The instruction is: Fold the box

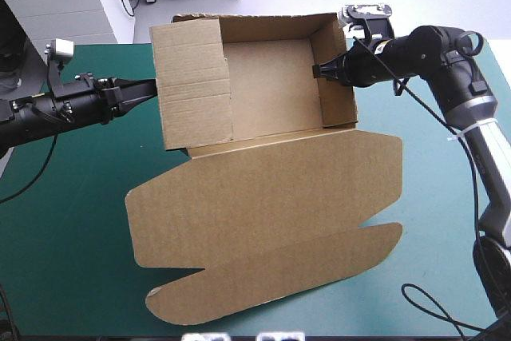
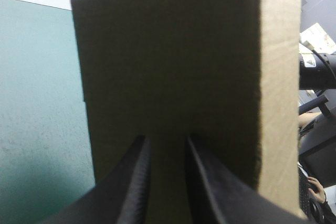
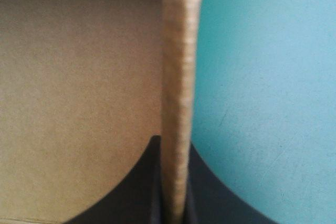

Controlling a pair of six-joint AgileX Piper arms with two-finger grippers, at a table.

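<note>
While the box point(image 1: 271, 109) sits far-middle on the surface point(image 1: 80, 221) — lid point(image 1: 263, 205) flat nearward — the right gripper point(image 1: 316, 69) pinches its right wall point(image 1: 337, 77); the left gripper point(image 1: 151, 89) (fingers point(image 2: 135, 182) narrowly parted) meets the left wall point(image 1: 192, 85) from outside.

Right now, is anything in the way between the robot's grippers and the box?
No, nothing visible. The right gripper is shut on the right wall of the box, and the left gripper sits right at its left wall. Only bare teal-green cover lies around them.
</note>
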